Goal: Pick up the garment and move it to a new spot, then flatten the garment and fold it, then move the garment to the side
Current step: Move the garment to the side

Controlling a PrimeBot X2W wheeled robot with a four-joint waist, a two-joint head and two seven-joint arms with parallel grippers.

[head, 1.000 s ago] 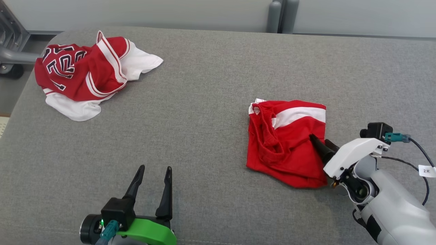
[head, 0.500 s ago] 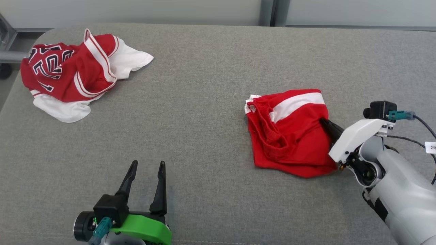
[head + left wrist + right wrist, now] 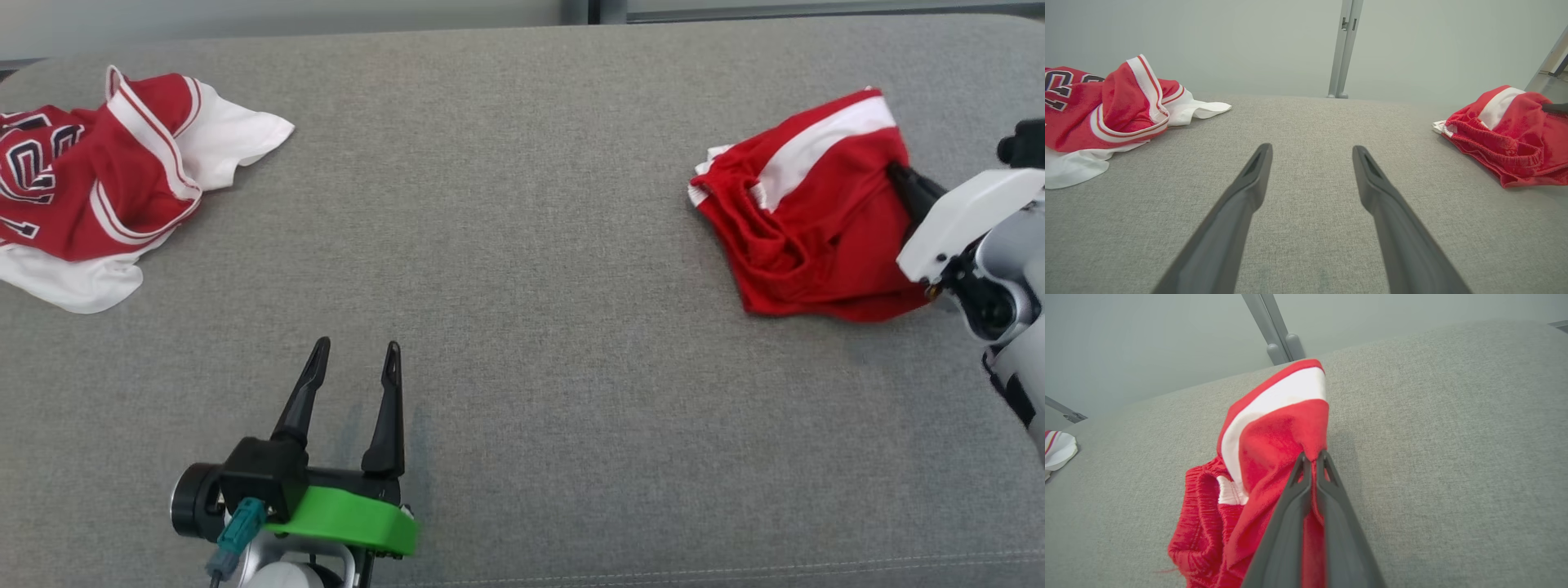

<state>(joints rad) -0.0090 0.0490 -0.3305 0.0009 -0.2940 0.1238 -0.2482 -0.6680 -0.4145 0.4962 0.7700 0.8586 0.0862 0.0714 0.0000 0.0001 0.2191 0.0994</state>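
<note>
Red shorts (image 3: pixel 808 220), far right on grey cushion (image 3: pixel 531 245): likely light, limp, grippy knit; edge fold pinched in clamped right gripper (image 3: pixel 1312 456), waistband the firmer hold; left gripper (image 3: pixel 355 359) spread, empty.

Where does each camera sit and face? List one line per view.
Head view: on the robot's head, looking forward and down at the grey fabric surface; left hand open at lower left, right hand at the right edge, gripping the red fabric shorts with a white stripe.
Left wrist view: on the left wrist, looking along its spread fingers across the surface toward a pale wall.
Right wrist view: on the right wrist, looking along its closed fingers at the shorts.
Shared: all three show the shorts.
</note>
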